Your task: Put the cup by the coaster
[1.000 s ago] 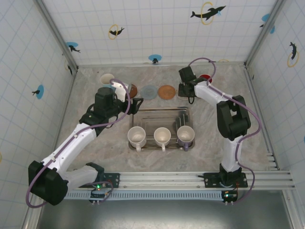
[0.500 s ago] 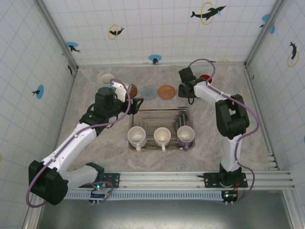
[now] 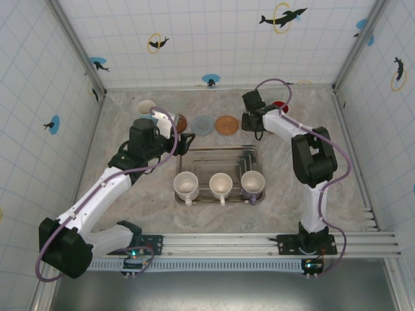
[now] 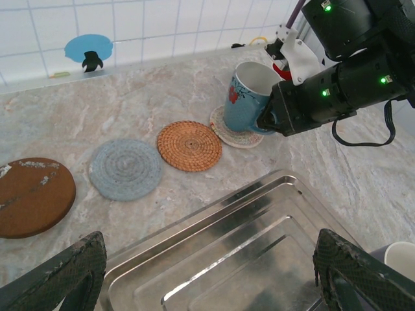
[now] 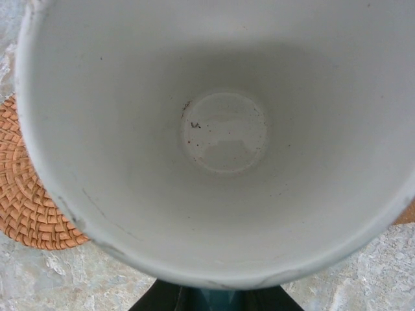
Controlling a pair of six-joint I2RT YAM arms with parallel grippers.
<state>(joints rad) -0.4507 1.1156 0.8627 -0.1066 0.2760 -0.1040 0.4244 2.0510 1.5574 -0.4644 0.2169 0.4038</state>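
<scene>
A blue cup (image 4: 248, 98) with a red flower print and a white inside (image 5: 220, 129) leans slightly over a pale woven coaster (image 4: 235, 134). My right gripper (image 4: 271, 120) is shut on the cup's handle, at the back of the table (image 3: 250, 122). An orange woven coaster (image 4: 189, 146) lies just left of it, and it also shows beside the cup's rim (image 5: 23, 194). A grey-blue coaster (image 4: 125, 170) and a brown coaster (image 4: 32, 196) continue the row. My left gripper (image 4: 214, 278) hangs open over the steel tray (image 4: 259, 246), holding nothing.
The steel tray (image 3: 217, 155) carries three pale cups (image 3: 220, 185) along its near side. Another blue cup (image 3: 145, 107) stands at the back left and a red object (image 3: 280, 105) is behind the right arm. Tiled walls close in three sides.
The right gripper with the cup has edged very slightly left. The left arm has not moved.
</scene>
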